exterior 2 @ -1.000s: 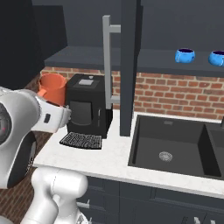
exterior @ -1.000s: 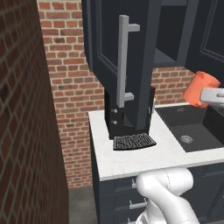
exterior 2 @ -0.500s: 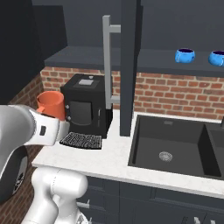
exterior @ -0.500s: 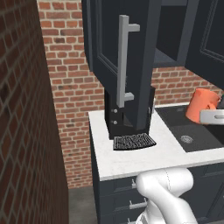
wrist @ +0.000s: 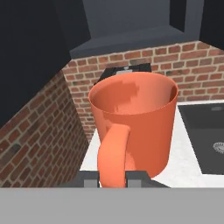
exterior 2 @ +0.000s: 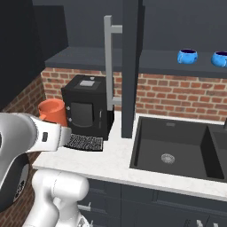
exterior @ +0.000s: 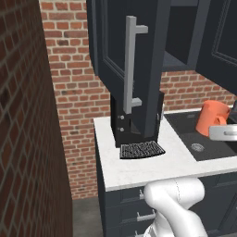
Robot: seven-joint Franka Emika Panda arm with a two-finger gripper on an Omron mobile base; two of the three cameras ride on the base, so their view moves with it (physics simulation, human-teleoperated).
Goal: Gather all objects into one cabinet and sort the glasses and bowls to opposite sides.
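Observation:
The orange cup (wrist: 135, 118) is upright and off the counter, its handle pinched between my fingers. My gripper (wrist: 113, 177) is shut on that handle. The cup (exterior: 212, 118) hangs in front of the coffee machine, though it looks right of it in the left base view. From the right it sits by my forearm, left of the machine (exterior 2: 53, 111). Two small blue bowls (exterior 2: 188, 56) (exterior 2: 219, 58) stand on the shelf of the open dark cabinet (exterior 2: 155, 60). The cabinet's tall door (exterior: 139, 69) is swung open, its long grey bar handle (exterior: 131, 65) facing me.
A black coffee machine (exterior 2: 86, 106) with a grated drip tray stands on the white counter (exterior: 139, 166) under the open door. A dark sink (exterior 2: 173, 146) lies to its right. A brick wall (exterior: 28, 129) closes the left side.
My gripper has come down with the orange cup, from level with the cabinet's underside to lower down, still well above the counter. The bowls and the door have not moved.

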